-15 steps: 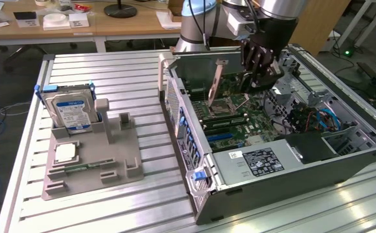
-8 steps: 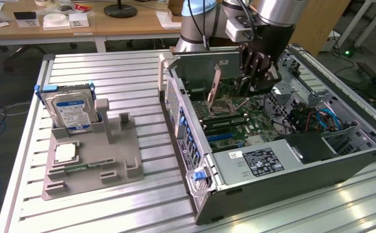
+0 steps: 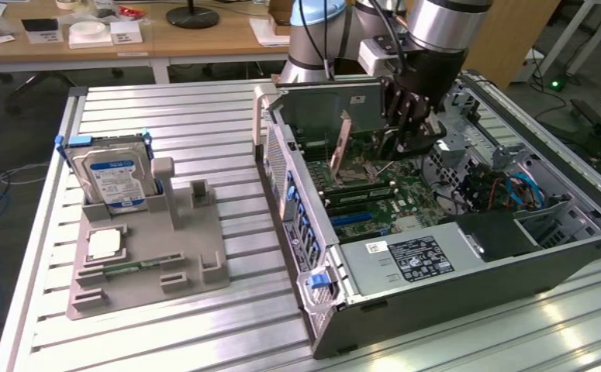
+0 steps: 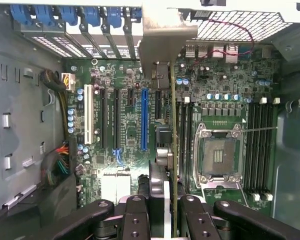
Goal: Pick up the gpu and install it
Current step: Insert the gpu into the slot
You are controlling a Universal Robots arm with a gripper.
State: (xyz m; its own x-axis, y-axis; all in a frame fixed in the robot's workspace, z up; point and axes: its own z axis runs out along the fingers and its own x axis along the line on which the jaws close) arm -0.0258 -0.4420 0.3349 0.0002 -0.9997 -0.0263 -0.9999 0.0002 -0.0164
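My gripper [image 3: 398, 143] is inside the open computer case [image 3: 486, 256], shut on the gpu [image 3: 339, 151]. In the wrist view the gpu [image 4: 173, 125] shows edge-on as a thin dark line running away from my gripper [image 4: 172, 212], and its grey metal bracket [image 4: 162, 37] is at the far end near the case's rear slot openings. The card hangs over the green motherboard [image 4: 125, 90], between the long blue slot [image 4: 144, 120] and the memory slots. I cannot tell whether its lower edge touches the board.
The empty processor socket [image 4: 217, 155] lies beside the card. On the slatted table at the exterior view's left, a grey fixture [image 3: 145, 256] holds an upright blue-labelled hard drive [image 3: 114, 174] and a small square processor chip [image 3: 105, 246]. Cables and drive bays crowd the case's far side.
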